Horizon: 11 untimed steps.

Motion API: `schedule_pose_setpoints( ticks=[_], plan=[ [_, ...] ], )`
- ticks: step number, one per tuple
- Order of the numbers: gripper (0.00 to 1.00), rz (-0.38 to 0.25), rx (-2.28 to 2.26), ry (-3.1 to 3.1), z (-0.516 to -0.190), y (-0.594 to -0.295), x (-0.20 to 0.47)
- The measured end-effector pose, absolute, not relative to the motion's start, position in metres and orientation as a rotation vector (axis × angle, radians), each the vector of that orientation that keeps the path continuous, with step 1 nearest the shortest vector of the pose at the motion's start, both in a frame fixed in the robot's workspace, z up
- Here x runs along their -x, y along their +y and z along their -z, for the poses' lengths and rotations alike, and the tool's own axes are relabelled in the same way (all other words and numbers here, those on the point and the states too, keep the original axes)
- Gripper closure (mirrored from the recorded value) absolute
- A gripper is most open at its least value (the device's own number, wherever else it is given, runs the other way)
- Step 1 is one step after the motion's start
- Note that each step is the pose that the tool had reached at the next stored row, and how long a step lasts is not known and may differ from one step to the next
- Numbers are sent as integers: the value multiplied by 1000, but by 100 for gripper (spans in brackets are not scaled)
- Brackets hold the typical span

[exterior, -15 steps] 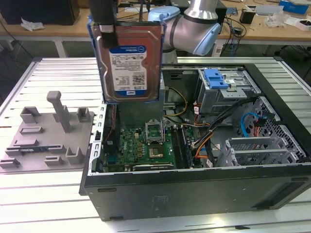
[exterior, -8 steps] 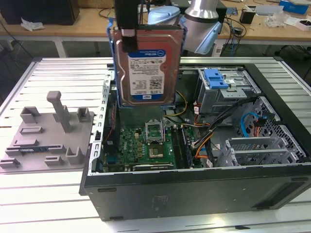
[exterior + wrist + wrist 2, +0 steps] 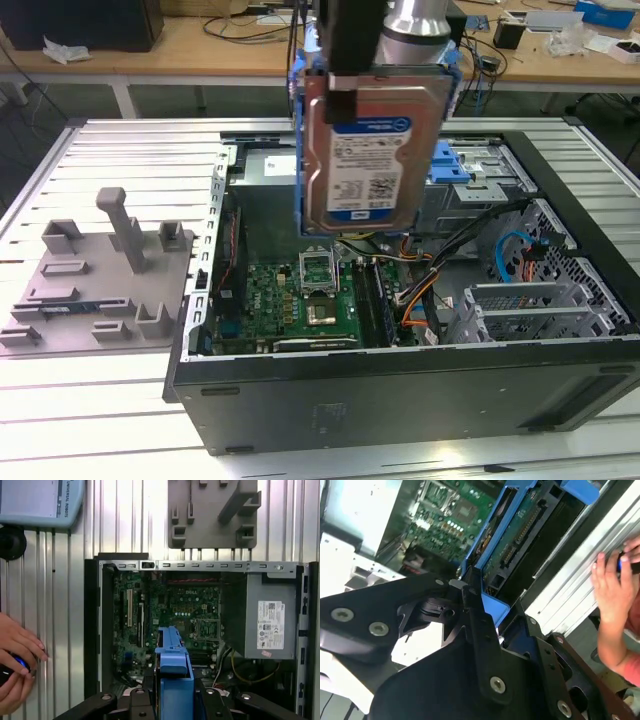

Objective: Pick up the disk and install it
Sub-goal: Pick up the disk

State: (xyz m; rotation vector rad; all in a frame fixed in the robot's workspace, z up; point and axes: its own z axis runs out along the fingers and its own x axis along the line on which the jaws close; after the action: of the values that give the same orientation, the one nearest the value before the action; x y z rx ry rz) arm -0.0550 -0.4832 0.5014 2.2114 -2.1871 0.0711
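The pincer (image 3: 350, 75) is clamped on the disk (image 3: 372, 150), its black fingers (image 3: 479, 625) pinching the upper edge of the blue frame (image 3: 174, 667). The disk hangs upright from that grip with its label side out. It is in the air and touches nothing else.

Straight below the pincer lies the open computer case (image 3: 400, 405), resting on the slatted tabletop (image 3: 90, 430). Its green circuit board (image 3: 290, 300) sits directly under the disk's lower edge, a bundle of cables (image 3: 430, 290) is just off to one side, and the metal drive cage (image 3: 480, 190) stands to the right of the disk in the exterior view.

The hold looks the weakest point: the fingers grip plastic at one end only, so a bump or a quick swing could tilt the disk or let it slip onto the board. A low or crooked path could also snag the cables or catch the cage's rim. A person's hand (image 3: 17, 652) rests on the tabletop beside the case, close enough for a wide sweep of the arm to reach it.
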Motion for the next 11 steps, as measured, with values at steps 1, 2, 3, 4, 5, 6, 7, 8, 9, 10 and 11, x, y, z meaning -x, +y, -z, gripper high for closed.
schedule_pose_setpoints(
  ticks=[1,2,3,4,5,6,7,8,9,10,11],
  plan=[
    [63,-70,-2212,-2187,-501,-485,51],
    [63,-69,-2212,-2188,-501,-487,44],
    [63,-69,-2213,-2188,-501,-489,39],
    [63,-68,-2213,-2188,-501,-491,34],
    [63,-68,-2213,-2189,-501,-493,29],
    [63,-68,-2213,-2189,-501,-494,25],
    [63,-68,-2213,-2189,-501,-496,21],
    [63,-68,-2213,-2189,-501,-496,20],
    [63,-68,-2213,-2189,-501,-496,19],
    [63,-68,-2213,-2189,-501,-496,19],
    [63,-68,-2213,-2189,-501,-496,19]
  ],
)
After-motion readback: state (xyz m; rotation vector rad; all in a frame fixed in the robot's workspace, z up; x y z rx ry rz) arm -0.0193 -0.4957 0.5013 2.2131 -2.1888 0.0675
